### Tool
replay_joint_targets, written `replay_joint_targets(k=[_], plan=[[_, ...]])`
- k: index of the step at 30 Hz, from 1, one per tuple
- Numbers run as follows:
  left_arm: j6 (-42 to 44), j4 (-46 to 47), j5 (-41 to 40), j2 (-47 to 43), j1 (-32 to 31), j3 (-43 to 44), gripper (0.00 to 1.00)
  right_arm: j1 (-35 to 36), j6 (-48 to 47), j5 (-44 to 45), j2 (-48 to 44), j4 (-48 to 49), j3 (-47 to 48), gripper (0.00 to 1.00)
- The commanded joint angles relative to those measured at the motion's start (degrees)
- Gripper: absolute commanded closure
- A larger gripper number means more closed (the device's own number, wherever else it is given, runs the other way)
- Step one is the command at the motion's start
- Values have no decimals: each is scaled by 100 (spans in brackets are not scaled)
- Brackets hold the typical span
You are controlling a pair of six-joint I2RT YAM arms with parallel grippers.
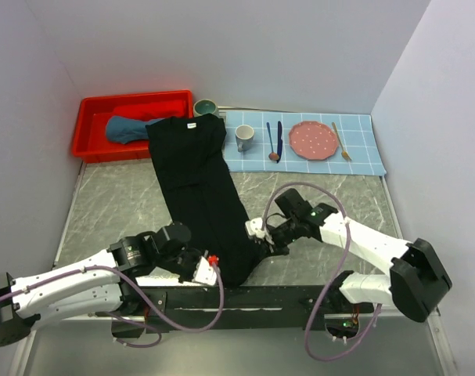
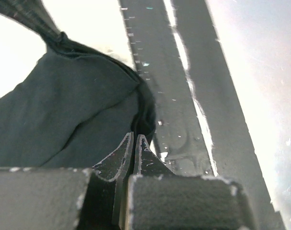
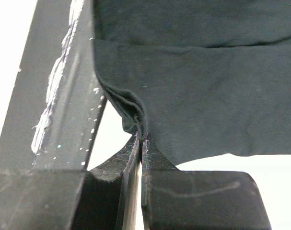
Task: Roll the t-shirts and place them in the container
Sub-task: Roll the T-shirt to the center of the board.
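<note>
The black t-shirt (image 1: 194, 168) lies as a long folded strip, running from the red bin (image 1: 92, 117) diagonally toward the near table edge. My left gripper (image 1: 214, 265) is shut at its near left corner; in the left wrist view the jaws (image 2: 135, 136) are closed at the dark hem (image 2: 64, 105). My right gripper (image 1: 257, 235) is shut on the near right corner; the right wrist view shows bunched hem pinched between the tips (image 3: 141, 136), with the cloth (image 3: 207, 96) stretching away. The teal-blue t-shirt (image 1: 127, 128) lies crumpled in the bin.
A light-blue checked placemat (image 1: 362, 153) at the back right carries a mug (image 1: 244, 138), a spoon (image 1: 271, 142), a knife (image 1: 279, 139), a pink plate (image 1: 311, 139) and a fork (image 1: 340, 142). A green cup (image 1: 205, 107) stands behind the shirt collar. A black rail (image 1: 284, 296) runs along the near edge.
</note>
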Motion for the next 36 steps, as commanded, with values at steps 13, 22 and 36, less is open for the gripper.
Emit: replay_joint_targets(k=[13,22,36], plan=[[-2105,33,839,278,1052,1247,99,-655,-645,-478,1070,-1646,1707,94],[-4689,1018,445,145,1007,614,99,-673,-672,-522,685,-1603,1216,94],[-8084,412,-602,94,1544,-573,99,-664,496,-443,674,-725,741,94]])
